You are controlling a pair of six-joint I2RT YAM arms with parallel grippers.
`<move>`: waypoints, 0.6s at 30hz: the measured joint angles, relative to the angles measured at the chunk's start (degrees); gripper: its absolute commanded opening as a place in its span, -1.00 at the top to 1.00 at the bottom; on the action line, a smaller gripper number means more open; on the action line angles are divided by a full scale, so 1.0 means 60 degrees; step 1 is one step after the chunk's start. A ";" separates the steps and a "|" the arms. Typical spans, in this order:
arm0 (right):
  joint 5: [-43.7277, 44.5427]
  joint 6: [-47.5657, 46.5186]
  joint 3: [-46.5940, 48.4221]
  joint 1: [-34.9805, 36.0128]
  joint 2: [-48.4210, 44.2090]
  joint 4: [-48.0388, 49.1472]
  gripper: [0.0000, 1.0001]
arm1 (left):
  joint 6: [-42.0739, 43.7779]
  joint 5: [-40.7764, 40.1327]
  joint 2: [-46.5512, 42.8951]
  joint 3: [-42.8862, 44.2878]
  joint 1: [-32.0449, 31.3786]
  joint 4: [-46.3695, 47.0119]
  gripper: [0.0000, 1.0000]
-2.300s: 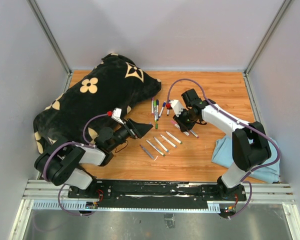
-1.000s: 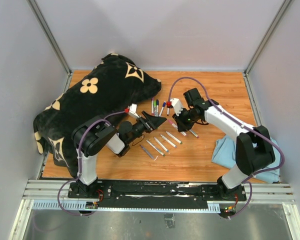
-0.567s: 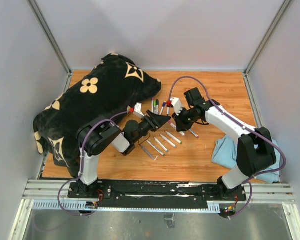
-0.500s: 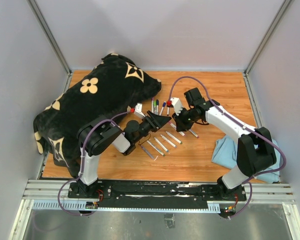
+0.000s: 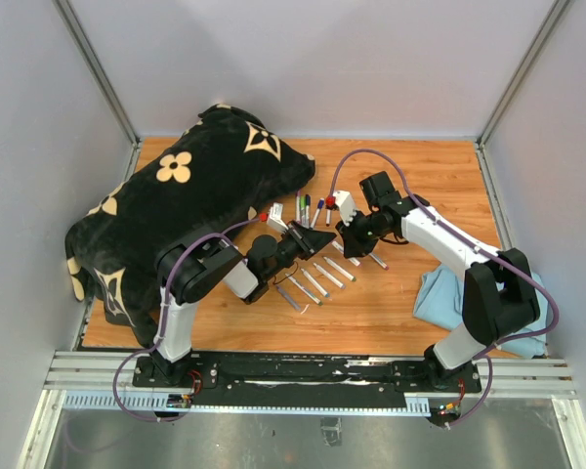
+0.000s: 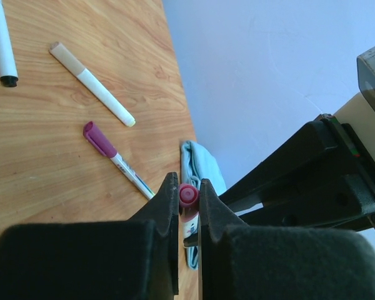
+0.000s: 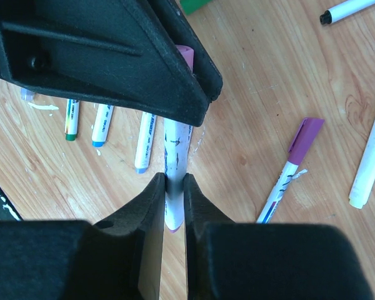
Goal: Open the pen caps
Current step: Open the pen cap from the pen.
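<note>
My right gripper (image 7: 175,184) is shut on the white barrel of a marker (image 7: 175,147) held above the table. The pink cap (image 6: 188,195) at the marker's far end sits between the fingers of my left gripper (image 6: 188,190), which is shut on it. From above, the two grippers meet tip to tip near the table's middle: left gripper (image 5: 324,236), right gripper (image 5: 345,233). A purple-capped marker (image 7: 305,134) lies on the wood nearby. More capped markers (image 5: 305,207) lie behind the grippers. Several white markers (image 5: 317,278) lie in a row in front.
A big black cushion with beige flowers (image 5: 186,191) fills the table's left back. A light blue cloth (image 5: 449,298) lies at the right front beside the right arm's base. Grey walls close in three sides.
My left gripper has reached rightwards to the held marker and shut on its pink cap. The right gripper has stayed shut on the barrel, barely moving.
</note>
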 measured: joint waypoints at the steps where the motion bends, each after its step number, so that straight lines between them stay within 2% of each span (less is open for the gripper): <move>1: -0.0007 0.0000 -0.0004 0.0000 0.0000 -0.0004 0.87 | -0.0007 0.0015 0.0000 0.0004 0.0000 0.0011 0.99; 6: -0.0178 0.0018 -0.0040 -0.0007 -0.0011 0.0000 0.01 | 0.0022 0.0080 -0.0007 -0.0040 -0.0004 0.0076 0.99; 8: -0.0397 0.0022 -0.0066 -0.0007 -0.0051 -0.0004 -0.08 | 0.0040 0.0095 -0.0051 -0.0157 -0.0018 0.0131 0.99; 15: -0.1045 0.0044 -0.0106 -0.0007 -0.0160 0.0018 -0.06 | 0.0062 0.0135 -0.0492 -0.0550 -0.0200 0.0576 0.99; 16: -0.1118 0.0047 -0.0109 -0.0007 -0.0160 0.0018 0.04 | 0.0058 0.0149 -0.0521 -0.0550 -0.0226 0.0685 0.99; 18: -0.1264 0.0058 -0.0109 -0.0007 -0.0160 0.0025 0.36 | 0.0018 0.0189 -0.0554 -0.0550 -0.0259 0.0823 1.00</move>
